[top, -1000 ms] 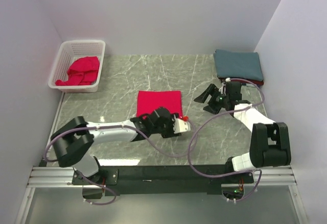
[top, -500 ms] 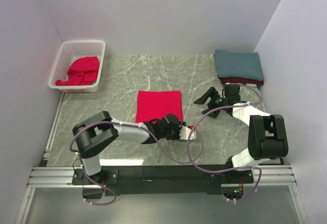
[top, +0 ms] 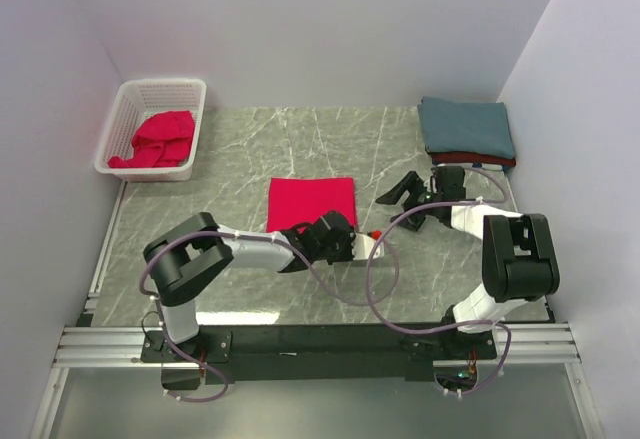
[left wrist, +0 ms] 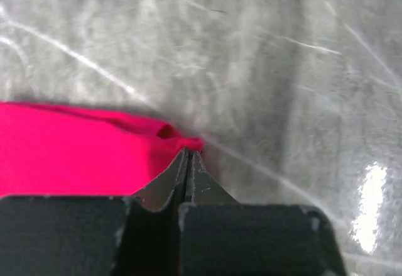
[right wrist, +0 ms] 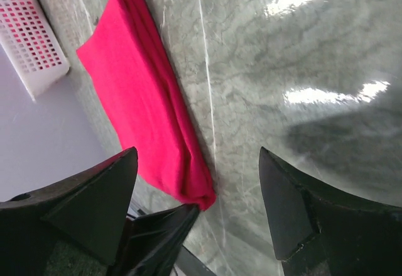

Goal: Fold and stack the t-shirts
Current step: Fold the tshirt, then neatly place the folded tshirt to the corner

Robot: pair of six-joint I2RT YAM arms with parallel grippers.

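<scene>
A bright red t-shirt lies folded into a rectangle mid-table. My left gripper is at its near right corner, jaws shut and pinching the tip of the cloth. In the left wrist view the left gripper meets the red t-shirt at a small bunched corner. My right gripper hovers open to the right of that shirt, nothing between its fingers. The right wrist view has the right gripper wide open beside the red t-shirt. A teal-blue t-shirt lies folded on a darker red one at the back right.
A white lattice basket stands at the back left with crumpled red t-shirts inside; the basket also shows in the right wrist view. Walls close in on the left, back and right. Cables loop from both arms over the near table.
My left gripper has shut on the red shirt's near right corner and shifted slightly right. The right gripper has drifted a little lower and stays open.
</scene>
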